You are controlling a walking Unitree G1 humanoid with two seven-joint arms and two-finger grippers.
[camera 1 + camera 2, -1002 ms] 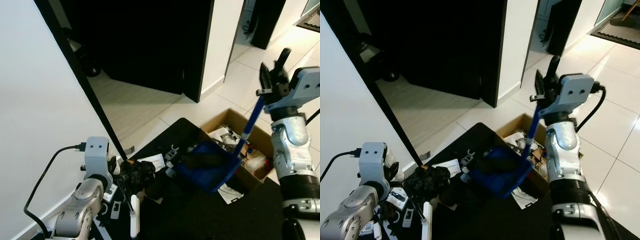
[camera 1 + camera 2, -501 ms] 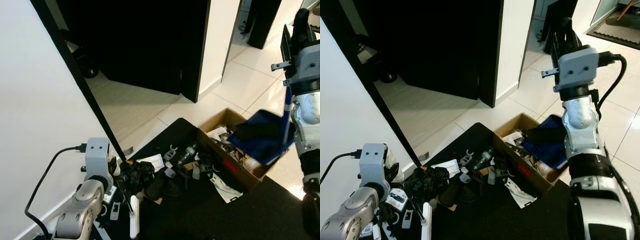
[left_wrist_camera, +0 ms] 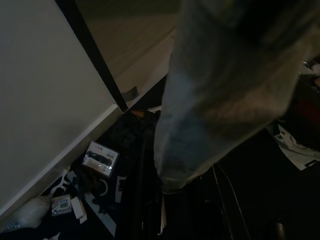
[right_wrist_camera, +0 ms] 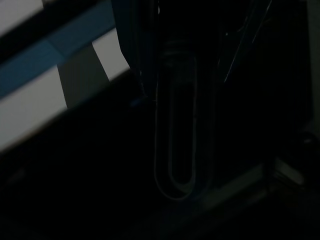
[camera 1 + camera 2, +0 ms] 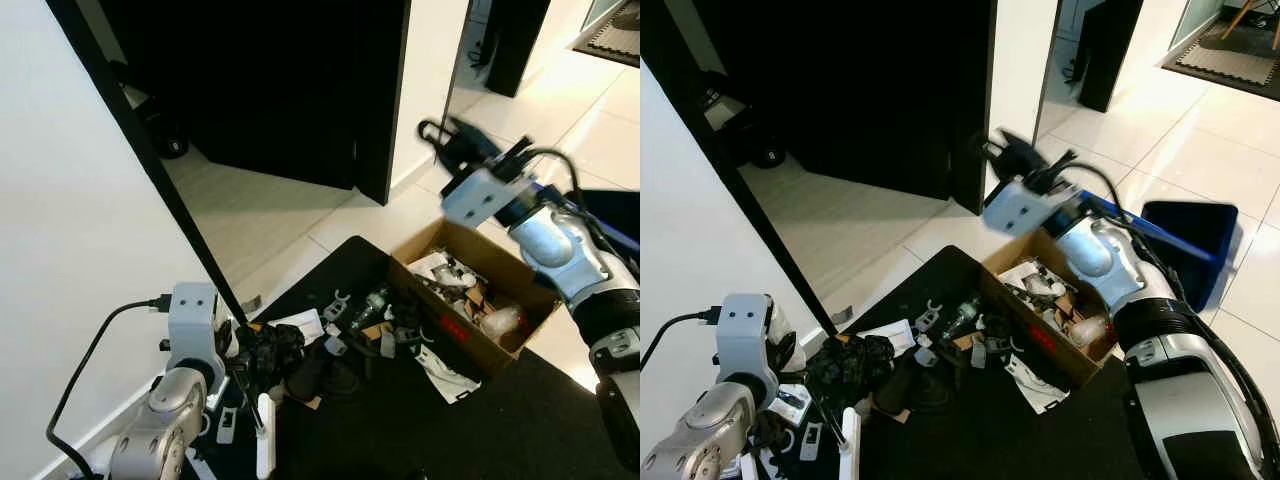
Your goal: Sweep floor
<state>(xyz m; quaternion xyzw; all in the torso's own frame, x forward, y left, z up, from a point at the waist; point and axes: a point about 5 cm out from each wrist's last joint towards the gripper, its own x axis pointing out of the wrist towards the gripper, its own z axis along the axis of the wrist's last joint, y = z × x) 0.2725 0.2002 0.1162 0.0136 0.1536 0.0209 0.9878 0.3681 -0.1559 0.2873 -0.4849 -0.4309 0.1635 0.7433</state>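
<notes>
My right gripper (image 5: 1025,160) is blurred, up over the far end of the cardboard box (image 5: 452,334), and it is shut on the blue handle (image 5: 1120,222) of the dustpan. The blue dustpan (image 5: 1195,235) hangs out to the right of the box, over the white tiles. On the black mat (image 5: 400,425) several small bits of litter (image 5: 355,310) lie beside the box. My left arm (image 5: 190,330) is low at the left, by a black bristly clump (image 5: 272,345) and a white bar (image 5: 262,445). Its gripper is hidden behind the wrist.
The box holds paper and plastic scraps. A white wall with black corner trim (image 5: 150,170) stands at the left, with small packets (image 3: 100,156) along its foot. A dark doorway (image 5: 270,80) lies ahead. White tiles (image 5: 590,130) stretch to the right.
The right arm carried the dustpan from the mat over the box, then swung it out past the box's right side, and the gripper end turned left. The left arm stayed put.
</notes>
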